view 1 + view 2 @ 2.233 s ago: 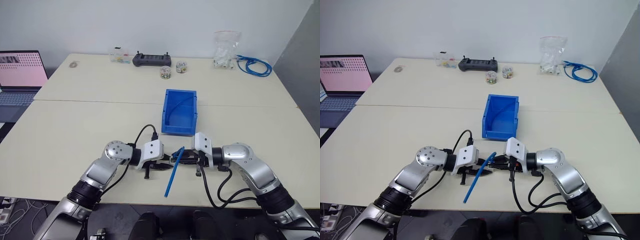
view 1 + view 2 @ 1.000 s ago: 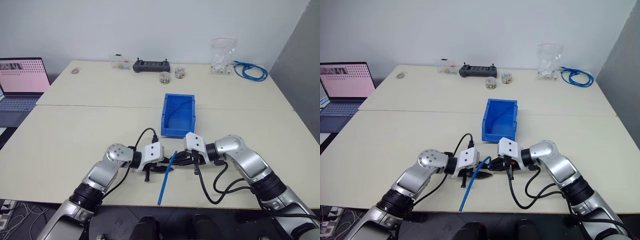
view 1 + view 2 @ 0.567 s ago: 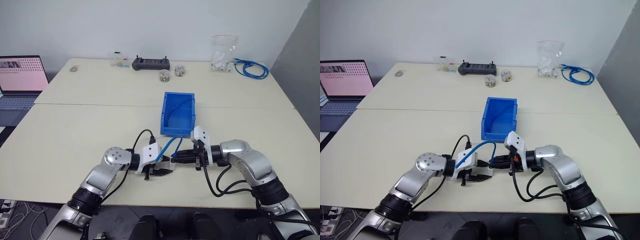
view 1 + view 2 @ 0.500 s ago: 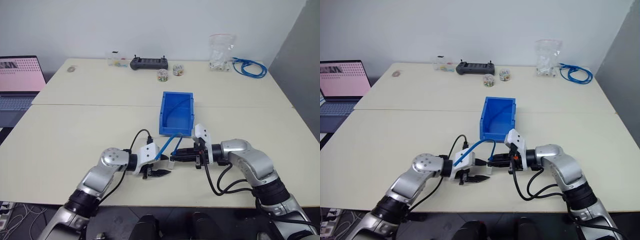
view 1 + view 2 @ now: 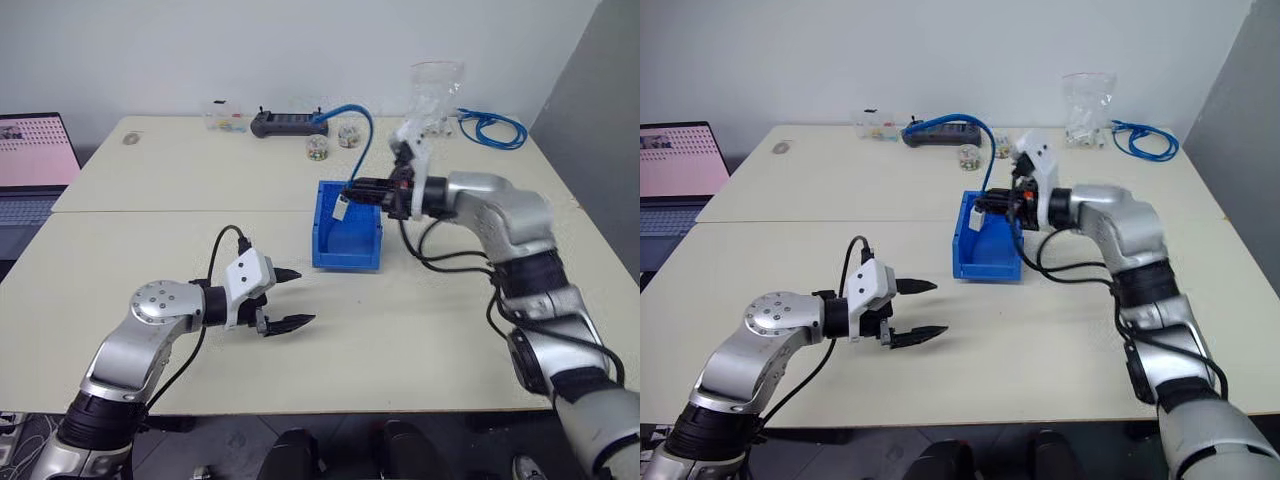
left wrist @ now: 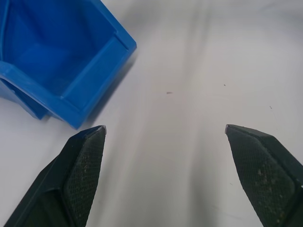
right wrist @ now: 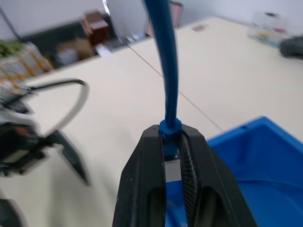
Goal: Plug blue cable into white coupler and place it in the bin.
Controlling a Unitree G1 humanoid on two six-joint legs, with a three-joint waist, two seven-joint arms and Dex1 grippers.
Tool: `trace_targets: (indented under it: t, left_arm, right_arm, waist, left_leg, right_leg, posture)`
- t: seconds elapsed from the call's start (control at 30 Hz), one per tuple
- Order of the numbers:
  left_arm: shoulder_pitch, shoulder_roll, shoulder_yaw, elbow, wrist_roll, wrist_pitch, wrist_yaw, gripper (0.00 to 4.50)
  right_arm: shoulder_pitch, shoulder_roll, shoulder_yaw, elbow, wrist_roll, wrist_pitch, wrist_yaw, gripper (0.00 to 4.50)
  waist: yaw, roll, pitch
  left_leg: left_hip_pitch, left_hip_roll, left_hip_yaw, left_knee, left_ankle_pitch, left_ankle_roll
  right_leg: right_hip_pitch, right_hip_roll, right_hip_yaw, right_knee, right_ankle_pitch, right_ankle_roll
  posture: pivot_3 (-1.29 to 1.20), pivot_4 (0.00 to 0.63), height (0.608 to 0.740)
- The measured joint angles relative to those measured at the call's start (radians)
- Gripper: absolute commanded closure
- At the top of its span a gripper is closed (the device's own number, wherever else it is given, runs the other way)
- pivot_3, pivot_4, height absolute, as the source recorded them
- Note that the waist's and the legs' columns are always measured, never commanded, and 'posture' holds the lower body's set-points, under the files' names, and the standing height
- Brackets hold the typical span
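**Lower the coupled cable into the bin before letting go**

The right claw [image 5: 352, 190] is clenched on the blue cable [image 5: 345, 110] at its plug end, and the white coupler [image 5: 341, 209] hangs from that end, just over the near part of the bin [image 5: 347, 262]. The rest of the cable rises in an arc and points to the far left, toward the black controller [image 5: 286, 124]. The left claw [image 5: 291, 297] is released, with its jaws wide apart, holding nothing, and it stands above the counter [image 5: 420, 320] to the near left of the bin.

To my judgement the plugging is done and the placing is the step in hand. To do it well, the right claw should come lower into the bin, so the coupler rests on the bottom. The long free tail may catch on the far wall or spring out, so it is better to bring the arc over the opening first. The left claw should keep away from the bin
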Motion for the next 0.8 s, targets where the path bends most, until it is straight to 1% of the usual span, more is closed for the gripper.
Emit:
trace_targets:
  t: [0.03,0.13,0.23,0.33,0.43,0.47,0.5,0.6,0.7,0.77,0.8]
  left_arm:
    - [-0.002,0.001,0.0,0.003,0.002,-0.006,0.0,0.28]
    - [-0.01,0.002,-0.002,0.008,0.005,-0.024,-0.003,0.28]
    - [-0.028,-0.002,-0.007,0.014,0.006,-0.04,-0.003,0.28]
    - [-0.046,-0.012,-0.012,0.017,0.005,-0.04,0.008,0.28]
    - [-0.054,-0.022,-0.012,0.033,0.005,-0.032,0.026,0.28]
    - [-0.058,-0.029,-0.01,0.038,0.003,-0.025,0.037,0.28]
    - [-0.06,-0.033,-0.009,0.041,0.002,-0.018,0.047,0.28]
    - [-0.066,-0.034,0.004,0.058,0.002,-0.012,0.074,0.28]
    - [-0.076,-0.035,0.048,0.083,-0.005,-0.008,0.106,0.28]
    - [-0.079,-0.029,0.074,0.093,-0.003,0.003,0.139,0.28]
    - [-0.071,-0.025,0.094,0.096,-0.001,0.004,0.152,0.28]
  right_arm:
    - [-0.037,0.012,0.029,0.088,-0.038,-0.043,0.008,3.5]
    - [-0.125,0.052,0.087,0.332,-0.144,-0.17,0.034,2.66]
    - [-0.195,0.087,0.125,0.515,-0.231,-0.284,0.058,1.97]
    - [-0.226,0.097,0.121,0.591,-0.262,-0.348,0.072,1.14]
    - [-0.235,0.094,0.098,0.595,-0.266,-0.364,0.094,0.4]
    - [-0.231,0.082,0.086,0.573,-0.263,-0.359,0.113,0.17]
    - [-0.225,0.069,0.071,0.542,-0.257,-0.354,0.127,0.08]
    - [-0.188,0.014,0.033,0.395,-0.236,-0.321,0.157,0.08]
    - [-0.038,-0.054,-0.024,0.104,-0.17,-0.229,0.175,0.08]
    - [0.131,-0.108,-0.073,-0.154,-0.108,-0.138,0.169,0.08]
    - [0.199,-0.125,-0.099,-0.245,-0.076,-0.099,0.165,0.08]
  waist:
    - [0.0,0.0,0.0]
    - [0.0,0.0,0.0]
    - [0.001,0.0,0.0]
    - [0.001,0.0,0.0]
    - [0.001,0.0,0.0]
    - [0.001,0.0,0.0]
    - [0.001,0.0,0.0]
    - [0.002,0.0,0.0]
    - [0.006,0.0,0.0]
    - [0.011,0.0,0.0]
    - [0.011,0.0,0.0]
  left_leg:
    - [0.0,0.0,0.0,0.0,0.0,0.0]
    - [-0.003,0.0,0.002,0.0,0.0,0.0]
    - [-0.012,0.0,0.002,0.002,0.002,-0.004]
    - [-0.015,-0.001,0.002,0.002,0.003,-0.005]
    - [-0.015,0.0,0.002,0.001,0.003,-0.005]
    - [-0.015,0.0,0.002,0.001,0.003,-0.005]
    - [-0.016,0.0,0.001,0.002,0.003,-0.005]
    - [-0.016,0.0,0.0,0.002,0.002,-0.004]
    - [-0.016,0.0,-0.001,0.002,0.002,-0.004]
    - [-0.017,-0.001,-0.002,0.002,0.001,-0.002]
    - [-0.017,-0.001,-0.002,0.003,0.001,-0.002]
  right_leg:
    - [0.0,0.0,0.0,0.0,0.0,0.0]
    - [-0.003,0.0,0.001,0.0,0.0,0.0]
    - [-0.012,-0.001,0.002,0.001,0.0,0.0]
    - [-0.014,-0.001,0.002,0.0,0.001,0.0]
    - [-0.014,-0.001,0.002,0.0,0.001,0.0]
    - [-0.014,-0.001,0.002,0.001,0.001,0.0]
    - [-0.015,-0.001,0.001,0.001,0.001,0.0]
    - [-0.015,-0.001,0.001,0.001,0.001,0.0]
    - [-0.014,-0.001,0.0,0.001,0.001,0.0]
    - [-0.014,-0.002,-0.001,0.001,0.0,0.0]
    - [-0.014,-0.002,-0.001,0.001,0.0,0.0]
  posture:
    - [0.0,0.15,0.74]
    - [0.0,0.15,0.74]
    - [0.0,0.15,0.74]
    - [0.0,0.15,0.74]
    - [0.0,0.15,0.74]
    - [0.0,0.15,0.74]
    - [0.0,0.15,0.74]
    - [0.0,0.15,0.74]
    - [0.0,0.15,0.74]
    - [0.0,0.15,0.74]
    - [0.0,0.15,0.74]
